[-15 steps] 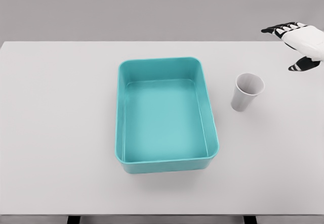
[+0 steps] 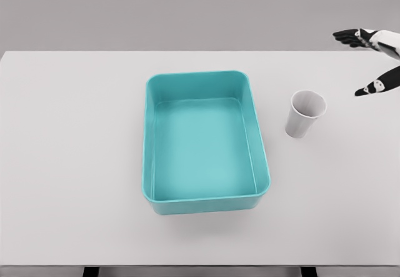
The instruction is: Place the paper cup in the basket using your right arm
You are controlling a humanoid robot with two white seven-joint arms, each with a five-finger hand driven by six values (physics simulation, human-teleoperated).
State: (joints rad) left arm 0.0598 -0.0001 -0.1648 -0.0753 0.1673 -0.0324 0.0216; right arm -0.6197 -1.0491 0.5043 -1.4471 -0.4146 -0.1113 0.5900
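Right hand (image 2: 379, 61) hangs at the table's (image 2: 75, 133) far right edge, fingers spread wide and holding nothing, well apart from the cup (image 2: 305, 114). Cup stands upright just right of the basket (image 2: 149, 146) (empty, nothing inside). Task not begun, by the look of it: reach, grasp, lift & drop all left.

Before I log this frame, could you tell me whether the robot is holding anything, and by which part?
Nothing is held. The right hand is open at the right edge, apart from the upright paper cup on the table.
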